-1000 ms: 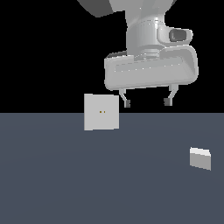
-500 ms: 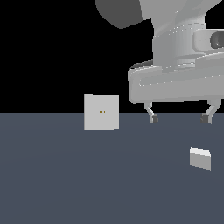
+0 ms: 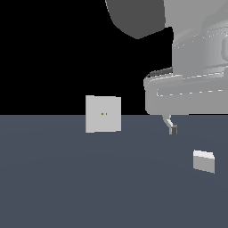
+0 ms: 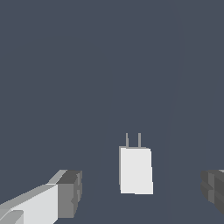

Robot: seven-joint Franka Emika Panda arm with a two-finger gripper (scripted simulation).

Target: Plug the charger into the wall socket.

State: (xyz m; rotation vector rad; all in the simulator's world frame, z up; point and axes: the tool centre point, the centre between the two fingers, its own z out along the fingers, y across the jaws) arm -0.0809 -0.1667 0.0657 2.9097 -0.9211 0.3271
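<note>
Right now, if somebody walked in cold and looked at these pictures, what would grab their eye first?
Probably the big pale gripper filling the upper part of the exterior view's right, open above the dark floor. Next, the charger lying on the floor between the fingertips in the wrist view, its two prongs showing. Then the wall socket, an upright square plate with two tiny dots, standing apart toward the exterior view's left.

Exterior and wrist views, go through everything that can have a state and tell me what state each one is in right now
charger: lying loose on the floor, two prongs showing, not held, not plugged in.
wall socket: standing upright, its two holes empty.
hand: open, fingers apart on either side of the charger without touching it, holding nothing.
</note>
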